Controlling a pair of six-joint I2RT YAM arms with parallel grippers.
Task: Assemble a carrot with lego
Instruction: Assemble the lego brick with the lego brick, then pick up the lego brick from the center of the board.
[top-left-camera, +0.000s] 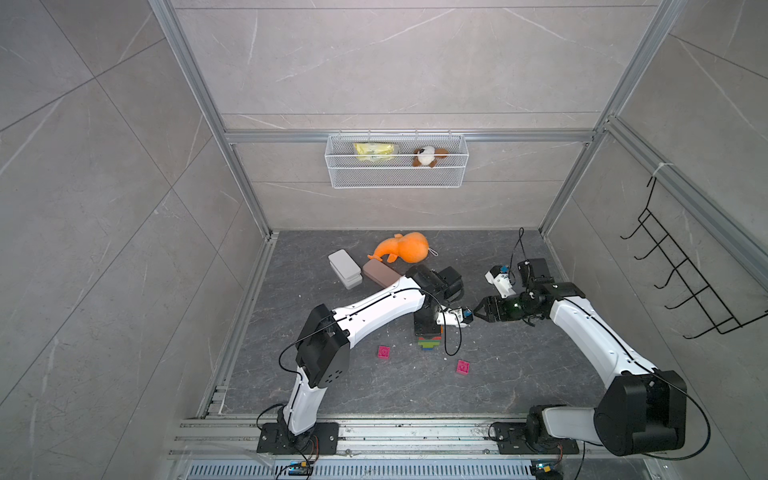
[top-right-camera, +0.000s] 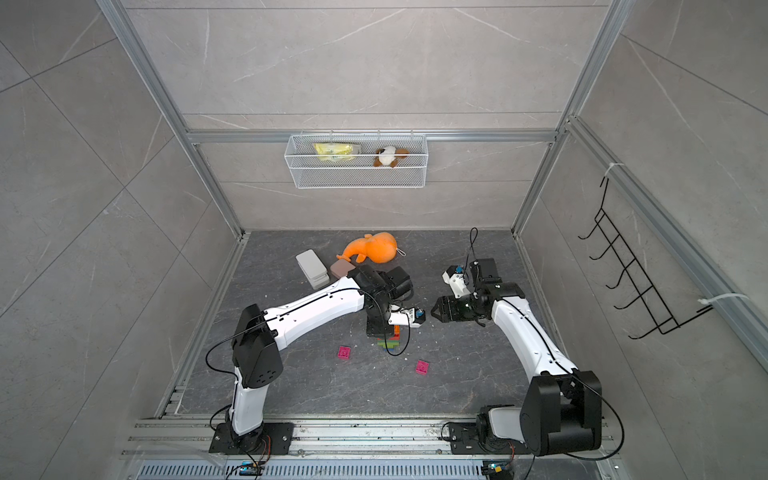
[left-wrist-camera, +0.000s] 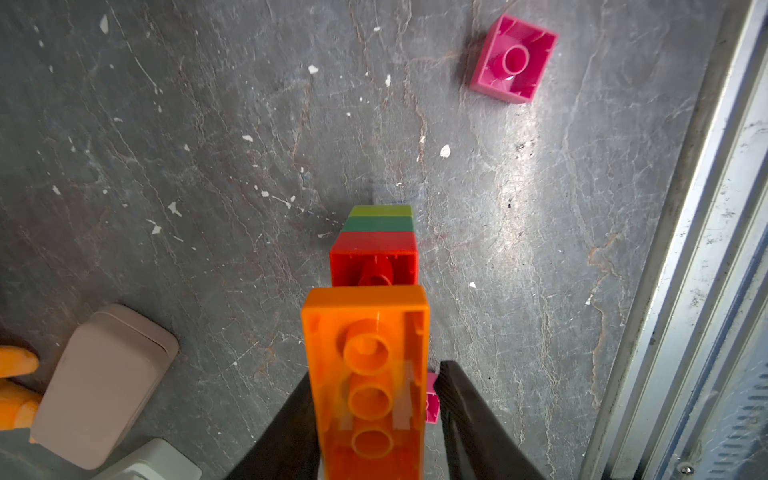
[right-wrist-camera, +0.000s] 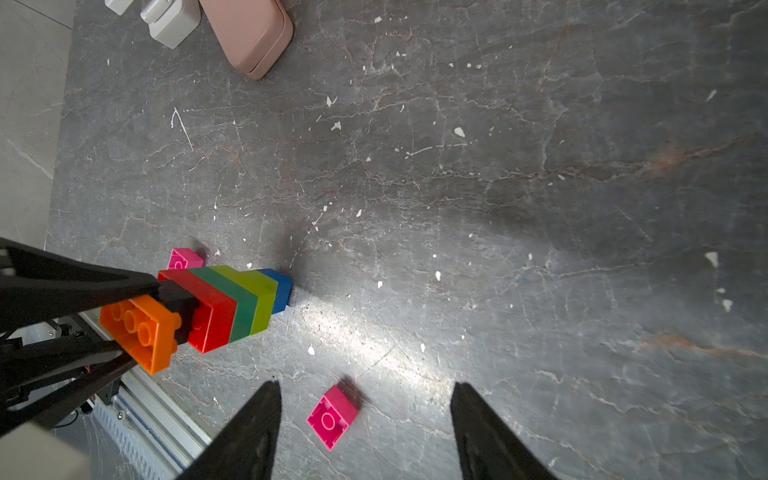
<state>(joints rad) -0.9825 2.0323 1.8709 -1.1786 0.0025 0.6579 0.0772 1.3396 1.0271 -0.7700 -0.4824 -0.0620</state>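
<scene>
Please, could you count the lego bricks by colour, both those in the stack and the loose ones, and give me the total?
pink brick: 2
orange brick: 1
black brick, partly hidden: 1
red brick: 1
dark green brick: 1
lime brick: 1
blue brick: 1
Total: 8

Left jaws ajar, right jaws (aloft) wide.

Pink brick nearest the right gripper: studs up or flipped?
Flipped. The pink brick lies hollow side up: rim and centre tube show, no studs.
</scene>
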